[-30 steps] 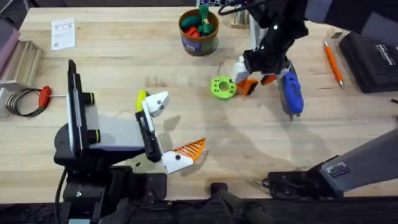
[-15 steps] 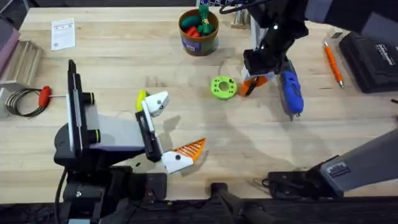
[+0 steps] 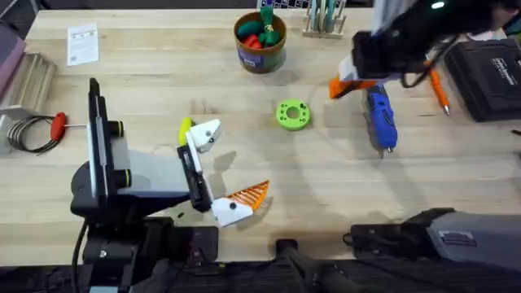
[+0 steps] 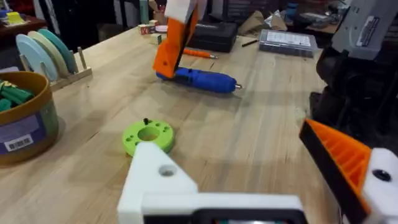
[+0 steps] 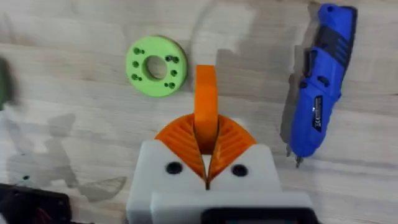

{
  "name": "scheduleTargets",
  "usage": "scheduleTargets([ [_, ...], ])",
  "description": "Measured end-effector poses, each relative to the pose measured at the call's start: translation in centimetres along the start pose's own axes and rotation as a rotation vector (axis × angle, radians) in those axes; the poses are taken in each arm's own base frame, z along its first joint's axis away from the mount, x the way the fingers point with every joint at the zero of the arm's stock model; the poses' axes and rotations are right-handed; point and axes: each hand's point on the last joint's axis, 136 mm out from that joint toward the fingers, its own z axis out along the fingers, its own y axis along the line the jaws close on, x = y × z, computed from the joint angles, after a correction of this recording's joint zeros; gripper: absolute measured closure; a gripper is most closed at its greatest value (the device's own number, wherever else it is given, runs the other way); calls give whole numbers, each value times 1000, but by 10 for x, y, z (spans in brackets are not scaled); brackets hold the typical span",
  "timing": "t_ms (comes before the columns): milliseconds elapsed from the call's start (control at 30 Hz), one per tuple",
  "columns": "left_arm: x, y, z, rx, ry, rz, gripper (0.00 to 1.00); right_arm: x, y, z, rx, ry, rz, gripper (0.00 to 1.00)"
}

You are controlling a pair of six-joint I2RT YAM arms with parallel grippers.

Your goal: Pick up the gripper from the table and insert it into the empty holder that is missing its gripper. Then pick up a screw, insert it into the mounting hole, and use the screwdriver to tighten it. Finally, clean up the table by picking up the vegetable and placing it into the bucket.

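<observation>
The right claw (image 5: 205,163) is pressed together on the gripper (image 5: 206,112), an orange wedge pinched edge-on between its two ribbed pads (image 5: 177,138), with most of its length sticking out past them. In the overhead view this claw (image 3: 352,81) is raised off the surface (image 3: 163,73) and blurred, so its outline is hard to read; the gripper (image 3: 340,86) shows as an orange tip at its edge. The screwdriver (image 5: 321,81) lies flat just beside the claw on one side, its metal tip small and faint, and the green disc (image 5: 156,66) lies near on the other side, both below the claw on the bare wood.

The left claw (image 3: 221,169) is spread wide. Its far finger is the holder (image 3: 207,134), a bare white block, while the near finger carries an orange pad (image 3: 249,194). A yellow-green sliver, the vegetable (image 3: 185,130), peeks out right behind the holder, mostly hidden by it. From the left wrist, the holder (image 4: 158,177) and pad (image 4: 339,155) are cut off at the frame edge.

The bucket (image 3: 260,42) stands well beyond the left claw, across the surface, holding red and green toys; in the left wrist view the bucket (image 4: 25,121) is cut off at the frame edge.
</observation>
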Motion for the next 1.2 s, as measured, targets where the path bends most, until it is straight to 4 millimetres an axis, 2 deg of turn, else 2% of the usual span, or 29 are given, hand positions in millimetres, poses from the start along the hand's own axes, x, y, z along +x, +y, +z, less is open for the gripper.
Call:
scheduleTargets([
  [200, 0, 0, 0, 0, 0, 0, 16, -7, 3, -42, -58, -172, 46, 992],
  [333, 0, 0, 0, 0, 0, 0, 15, -12, 11, -54, -153, -315, 64, 992],
  [767, 0, 0, 0, 0, 0, 0, 15, 7, 38, -17, -705, -465, 239, 992],
  [933, 0, 0, 0, 0, 0, 0, 15, 12, 53, -14, -943, -449, 291, 993],
  [1200, 0, 0, 0, 0, 0, 0, 15, 23, 80, -24, -1218, -313, 282, 993],
])
